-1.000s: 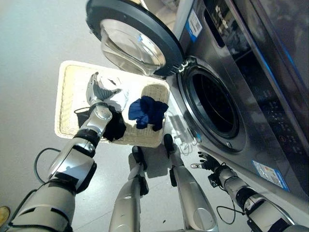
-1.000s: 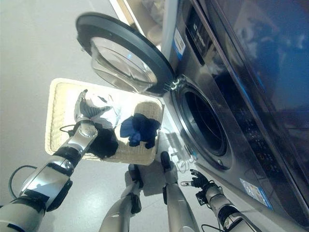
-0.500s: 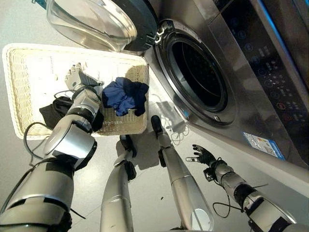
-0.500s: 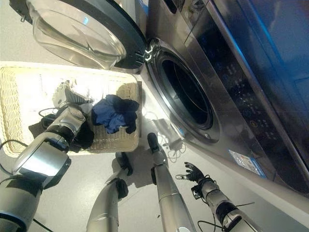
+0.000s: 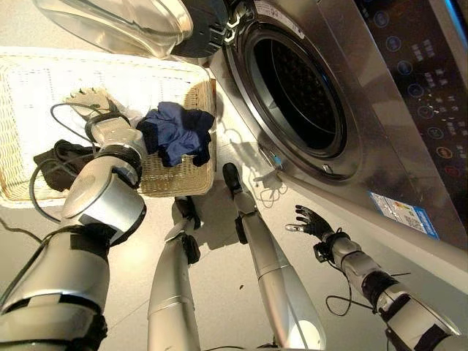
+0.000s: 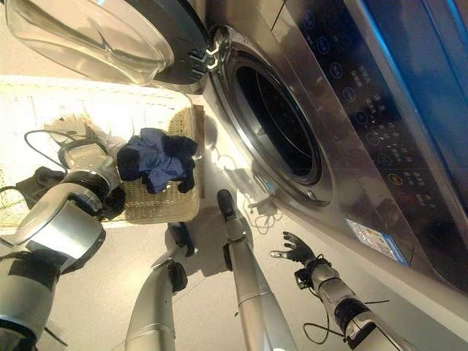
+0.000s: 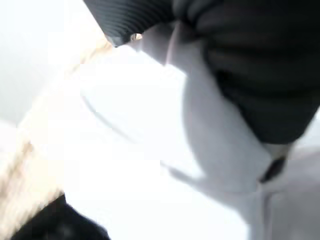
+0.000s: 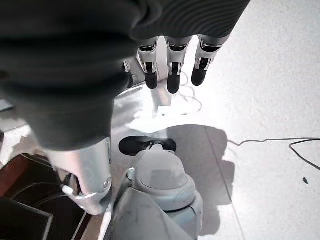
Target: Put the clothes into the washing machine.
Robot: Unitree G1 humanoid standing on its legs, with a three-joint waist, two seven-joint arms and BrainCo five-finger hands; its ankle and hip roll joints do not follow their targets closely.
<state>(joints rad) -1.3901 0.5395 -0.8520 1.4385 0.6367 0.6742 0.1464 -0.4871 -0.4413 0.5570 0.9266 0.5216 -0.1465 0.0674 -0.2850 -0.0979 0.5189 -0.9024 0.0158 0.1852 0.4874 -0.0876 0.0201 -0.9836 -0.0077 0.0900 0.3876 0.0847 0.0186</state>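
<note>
Holding navy garment (image 5: 175, 131), black cloth (image 5: 57, 159): wicker basket (image 5: 168, 179); drum (image 5: 296, 95) dark.

Crumpled navy garment (image 5: 175, 131), black one (image 5: 55, 161), in wicker basket (image 5: 172, 179), washing machine (image 5: 292, 95) open

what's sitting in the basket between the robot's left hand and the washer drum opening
A crumpled dark blue garment lies in the wicker basket, by the end nearest the washing machine opening, between it and the left hand. The left eye view shows it.
</note>
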